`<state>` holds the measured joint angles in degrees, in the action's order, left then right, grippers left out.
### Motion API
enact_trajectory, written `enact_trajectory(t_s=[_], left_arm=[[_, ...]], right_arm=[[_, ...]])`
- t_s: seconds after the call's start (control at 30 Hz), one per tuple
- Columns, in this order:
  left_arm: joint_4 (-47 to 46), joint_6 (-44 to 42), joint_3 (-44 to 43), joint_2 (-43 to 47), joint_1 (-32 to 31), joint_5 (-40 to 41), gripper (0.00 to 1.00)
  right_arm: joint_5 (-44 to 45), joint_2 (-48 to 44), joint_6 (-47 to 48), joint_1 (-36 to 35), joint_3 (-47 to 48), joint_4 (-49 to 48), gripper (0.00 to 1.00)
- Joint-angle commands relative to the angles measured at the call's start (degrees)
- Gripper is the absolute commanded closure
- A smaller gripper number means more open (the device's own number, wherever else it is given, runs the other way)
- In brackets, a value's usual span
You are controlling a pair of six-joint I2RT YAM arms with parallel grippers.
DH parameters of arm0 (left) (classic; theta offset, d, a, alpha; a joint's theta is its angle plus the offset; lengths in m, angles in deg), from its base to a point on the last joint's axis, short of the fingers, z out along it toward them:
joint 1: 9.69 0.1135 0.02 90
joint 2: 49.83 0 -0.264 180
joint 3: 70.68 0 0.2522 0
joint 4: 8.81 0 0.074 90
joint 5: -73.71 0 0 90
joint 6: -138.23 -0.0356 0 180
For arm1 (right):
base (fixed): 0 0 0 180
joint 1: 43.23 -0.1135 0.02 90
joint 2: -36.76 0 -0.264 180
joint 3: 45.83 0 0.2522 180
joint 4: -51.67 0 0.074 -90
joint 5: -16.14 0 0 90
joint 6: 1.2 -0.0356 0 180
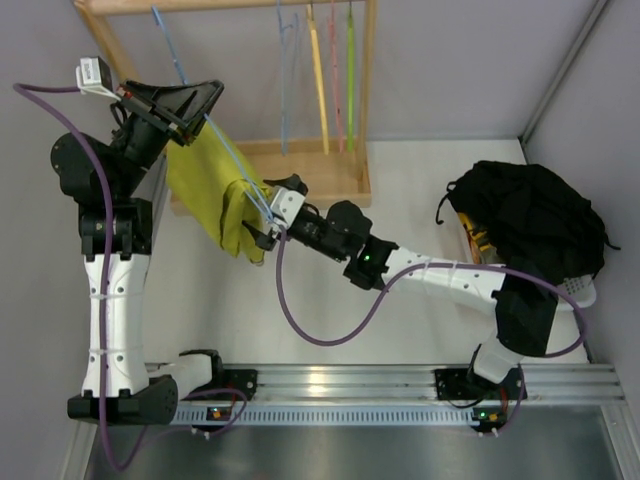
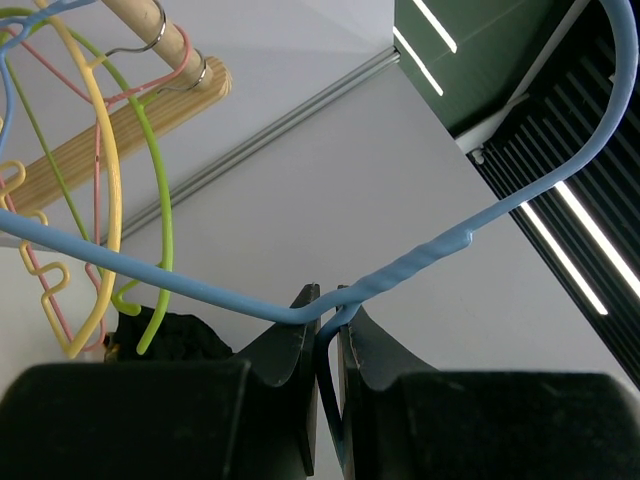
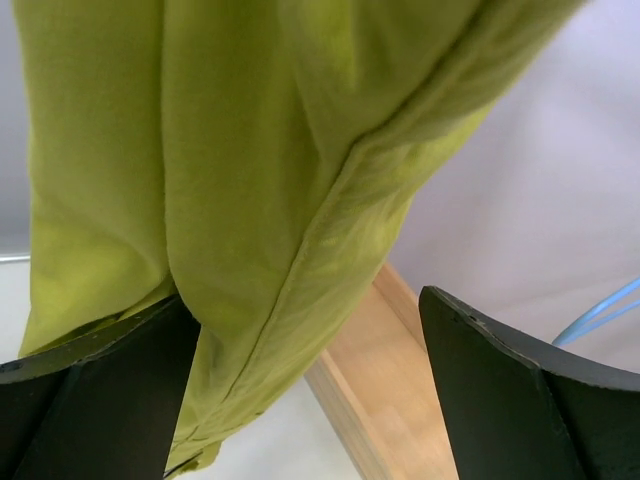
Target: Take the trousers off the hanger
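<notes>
The mustard trousers [image 1: 215, 192] hang folded over the light-blue wire hanger [image 1: 238, 160], held up in the air left of centre. My left gripper [image 1: 200, 112] is shut on the hanger's neck [image 2: 345, 300], just below the twisted wire and hook. My right gripper [image 1: 266, 228] is open at the trousers' lower right edge. In the right wrist view the cloth [image 3: 250, 190] hangs between and above the wide-apart fingers, resting against the left finger [image 3: 90, 390].
A wooden clothes rack [image 1: 320, 165] stands at the back with blue, yellow, pink and lime-green hangers [image 1: 320, 80]. A black clothes heap [image 1: 530, 215] lies at the right over a white basket rim [image 1: 585, 290]. Grey walls close both sides.
</notes>
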<state>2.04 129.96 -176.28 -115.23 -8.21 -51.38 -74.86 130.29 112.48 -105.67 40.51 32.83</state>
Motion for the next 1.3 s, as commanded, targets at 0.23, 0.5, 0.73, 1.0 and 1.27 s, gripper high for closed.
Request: enact_trajectory(t_s=[0.23,0.5,0.73,1.0,1.27], left_arm=[[-10.2,1.1,0.2,3.4,0.2,1.6,1.0],[-10.2,1.4,2.2,4.2,0.3,1.5,1.0],[-7.7,-0.4,4.6,5.3,0.3,2.6,1.0],[-2.6,-5.6,12.4,6.6,0.3,4.5,1.0],[-2.8,-9.3,19.3,9.2,0.4,-0.1,1.0]], right_arm=[[4.1,1.6,-1.5,2.5,7.7,-8.1,0.2],[-3.0,2.5,-1.8,2.7,11.1,-9.1,0.7],[-2.5,-3.4,-1.8,2.8,8.3,-8.6,1.0],[-1.5,-9.4,-5.0,3.8,11.2,0.8,1.0],[0.0,-12.1,-6.4,5.6,13.5,2.9,1.0]])
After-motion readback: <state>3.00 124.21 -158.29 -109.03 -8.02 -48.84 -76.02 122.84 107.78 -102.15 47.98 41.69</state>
